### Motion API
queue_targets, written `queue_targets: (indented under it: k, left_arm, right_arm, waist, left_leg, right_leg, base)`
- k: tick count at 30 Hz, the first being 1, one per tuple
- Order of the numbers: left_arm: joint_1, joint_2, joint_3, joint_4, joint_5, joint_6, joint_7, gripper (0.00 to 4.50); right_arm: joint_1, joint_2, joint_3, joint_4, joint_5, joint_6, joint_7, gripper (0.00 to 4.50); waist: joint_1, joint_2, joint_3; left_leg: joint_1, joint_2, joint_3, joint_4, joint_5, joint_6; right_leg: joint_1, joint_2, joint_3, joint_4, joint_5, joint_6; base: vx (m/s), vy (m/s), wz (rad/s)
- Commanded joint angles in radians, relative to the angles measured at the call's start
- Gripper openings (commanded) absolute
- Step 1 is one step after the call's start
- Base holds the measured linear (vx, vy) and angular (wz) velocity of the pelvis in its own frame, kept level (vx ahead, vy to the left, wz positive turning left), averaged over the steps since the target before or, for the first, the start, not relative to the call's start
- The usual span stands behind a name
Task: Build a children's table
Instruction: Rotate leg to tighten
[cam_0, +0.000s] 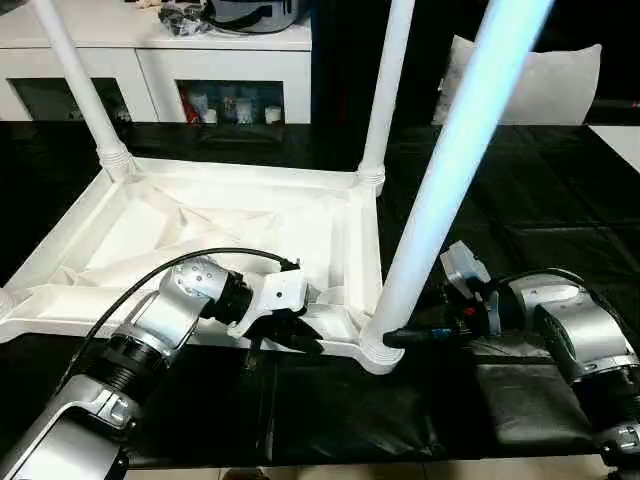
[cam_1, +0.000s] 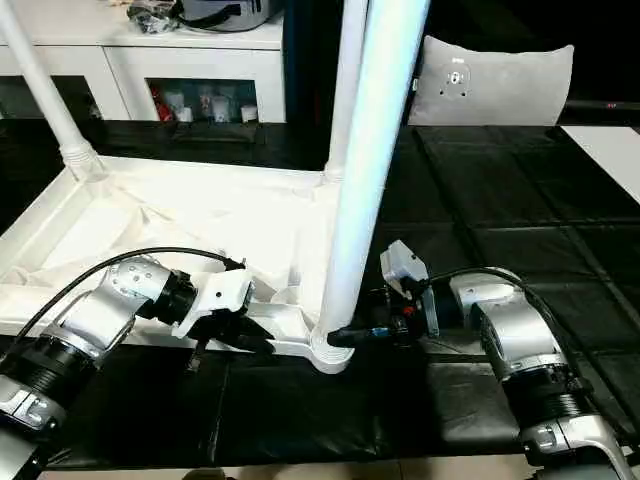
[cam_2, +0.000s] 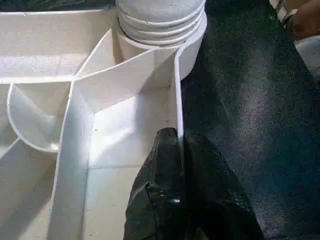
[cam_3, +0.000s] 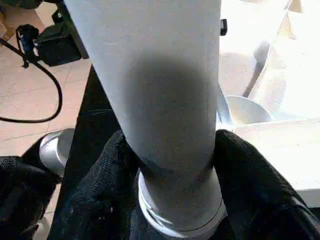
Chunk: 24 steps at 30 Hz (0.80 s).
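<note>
Black mat (cam_0: 560, 200), tabletop (cam_0: 200, 230) flipped on it. Left gripper (cam_0: 290, 335) is clenched on its near rim, right gripper (cam_0: 405, 338) hugs the near leg (cam_0: 440, 200); I'd twist slowly, keeping it upright.

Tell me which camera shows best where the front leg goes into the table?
The left wrist view: it looks straight at the leg's ribbed base seated in the corner socket. Both eye views show that joint small and far below. The right wrist view shows the right tool's fingers on either side of the leg, with the ringed base visible between them.
</note>
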Motion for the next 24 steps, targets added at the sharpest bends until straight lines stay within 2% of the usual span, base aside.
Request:
queue_targets:
  k: [1,7,8,9,10,11,12,13,14,15,16,18,19,21,22,24]
  left_arm:
    - [-0.024,-0.013,-0.018,-0.01,-0.008,-0.009,-0.028,0.0]
    - [-0.015,-0.032,0.007,-0.02,-0.008,0.065,0.037,0.0]
    - [-0.014,-0.048,0.022,-0.03,-0.013,0.113,0.077,0.0]
    - [-0.014,-0.048,0.022,-0.03,-0.013,0.113,0.077,0.0]
    - [-0.015,-0.065,0.036,-0.039,-0.016,0.155,0.115,0.0]
    - [-0.019,-0.106,0.064,-0.055,-0.021,0.232,0.199,0.0]
    - [-0.019,-0.109,0.067,-0.056,-0.021,0.238,0.205,0.0]
    - [-0.023,-0.134,0.081,-0.062,-0.02,0.27,0.253,0.0]
    - [-0.027,-0.153,0.091,-0.064,-0.017,0.29,0.291,0.0]
    - [-0.031,-0.178,0.104,-0.067,-0.013,0.318,0.336,0.0]
    - [-0.035,-0.197,0.113,-0.067,-0.008,0.338,0.371,0.0]
    - [-0.037,-0.21,0.118,-0.067,-0.005,0.351,0.394,0.0]
    - [-0.047,-0.25,0.137,-0.061,0.005,0.377,0.467,0.0]
    - [-0.056,-0.282,0.153,-0.054,0.013,0.391,0.529,0.0]
    - [-0.062,-0.323,0.172,-0.052,0.021,0.405,0.604,0.0]
    - [-0.065,-0.355,0.185,-0.054,0.024,0.407,0.662,0.0]
  right_arm:
    - [0.004,-0.006,0.022,-0.013,0.013,0.013,0.031,2.02]
    - [0.039,0.012,-0.007,-0.084,0.06,0.102,-0.017,1.95]
    - [0.047,0.027,-0.017,-0.108,0.063,0.144,-0.075,1.95]
    - [0.047,0.027,-0.017,-0.108,0.063,0.144,-0.075,1.94]
    - [0.05,0.047,-0.028,-0.122,0.058,0.179,-0.141,1.94]
    - [0.042,0.107,-0.052,-0.127,0.027,0.227,-0.3,1.94]
    - [0.041,0.112,-0.054,-0.127,0.024,0.23,-0.312,1.94]
    - [0.029,0.158,-0.075,-0.113,-0.003,0.243,-0.419,1.94]
    - [0.02,0.191,-0.093,-0.1,-0.017,0.252,-0.492,1.94]
    - [0.01,0.225,-0.108,-0.086,-0.042,0.255,-0.576,1.94]
    - [0.002,0.25,-0.118,-0.076,-0.061,0.258,-0.638,1.94]
    - [-0.002,0.264,-0.124,-0.069,-0.073,0.259,-0.676,1.94]
    - [-0.016,0.307,-0.145,-0.056,-0.095,0.269,-0.789,1.94]
    - [-0.029,0.341,-0.164,-0.044,-0.112,0.273,-0.88,1.93]
    - [-0.045,0.383,-0.186,-0.024,-0.137,0.262,-0.995,1.93]
    - [-0.054,0.406,-0.194,-0.011,-0.165,0.215,-1.065,1.93]
  waist:
    - [-0.005,-0.013,-0.074]
    - [-0.002,-0.012,-0.074]
    - [-0.001,-0.005,-0.074]
    - [0.0,-0.01,-0.074]
    - [-0.002,-0.01,-0.073]
    - [-0.008,-0.006,-0.068]
    - [-0.012,-0.006,-0.067]
    - [-0.02,-0.009,-0.065]
    - [-0.025,-0.006,-0.065]
    - [-0.039,-0.008,-0.064]
    - [-0.053,-0.003,-0.065]
    - [-0.072,-0.003,-0.068]
    - [-0.078,-0.001,-0.069]
    - [-0.092,-0.002,-0.068]
    - [-0.091,-0.002,-0.072]
    - [-0.094,0.0,-0.073]
  left_leg:
    - [-0.004,0.011,0.013,-0.066,-0.106,0.07]
    - [-0.003,0.012,0.013,-0.066,-0.101,0.07]
    - [-0.002,0.012,0.013,-0.067,-0.102,0.068]
    - [-0.004,0.011,0.012,-0.067,-0.098,0.064]
    - [-0.004,0.01,0.012,-0.067,-0.103,0.06]
    - [0.0,0.007,0.014,-0.068,-0.13,0.04]
    - [0.002,0.003,0.013,-0.068,-0.142,0.033]
    - [0.002,-0.003,0.013,-0.066,-0.163,0.021]
    - [-0.001,-0.006,0.011,-0.066,-0.168,0.016]
    - [-0.006,-0.008,0.008,-0.067,-0.184,0.013]
    - [-0.002,-0.006,0.004,-0.067,-0.202,0.012]
    - [-0.002,-0.009,0.002,-0.066,-0.207,0.021]
    - [-0.004,-0.009,0.002,-0.067,-0.206,0.038]
    - [-0.002,-0.008,0.004,-0.067,-0.191,0.034]
    - [-0.002,-0.009,0.004,-0.067,-0.179,0.039]
    - [-0.003,-0.006,0.005,-0.068,-0.153,0.043]
  right_leg:
    - [0.069,-0.059,0.059,-0.078,-0.375,-0.091]
    - [0.069,-0.058,0.06,-0.077,-0.367,-0.092]
    - [0.069,-0.058,0.06,-0.078,-0.369,-0.092]
    - [0.07,-0.058,0.06,-0.078,-0.367,-0.089]
    - [0.069,-0.058,0.059,-0.078,-0.376,-0.087]
    - [0.065,-0.055,0.056,-0.089,-0.427,-0.072]
    - [0.064,-0.056,0.051,-0.093,-0.454,-0.065]
    - [0.064,-0.055,0.042,-0.102,-0.508,-0.04]
    - [0.067,-0.056,0.04,-0.106,-0.527,-0.026]
    - [0.071,-0.054,0.032,-0.113,-0.547,0.001]
    - [0.069,-0.055,0.026,-0.118,-0.55,0.009]
    - [0.074,-0.055,0.021,-0.123,-0.533,0.01]
    - [0.077,-0.054,0.021,-0.125,-0.512,0.007]
    - [0.07,-0.053,0.025,-0.122,-0.478,-0.021]
    - [0.073,-0.055,0.028,-0.118,-0.465,-0.028]
    - [0.072,-0.055,0.033,-0.113,-0.428,-0.048]
  base:
    - [0.0,0.0,0.0]
    - [0.0,0.0,0.0]
    - [0.0,0.0,0.0]
    - [0.0,0.0,0.0]
    - [0.0,0.0,0.0]
    - [0.0,0.0,0.0]
    - [0.0,0.0,0.0]
    - [0.0,0.0,0.0]
    - [0.0,0.0,0.0]
    - [0.0,0.0,0.0]
    - [0.0,0.0,0.0]
    - [0.0,0.0,0.0]
    - [0.0,0.0,0.0]
    - [0.0,0.0,0.0]
    - [0.0,0.0,0.0]
    - [0.0,0.0,0.0]
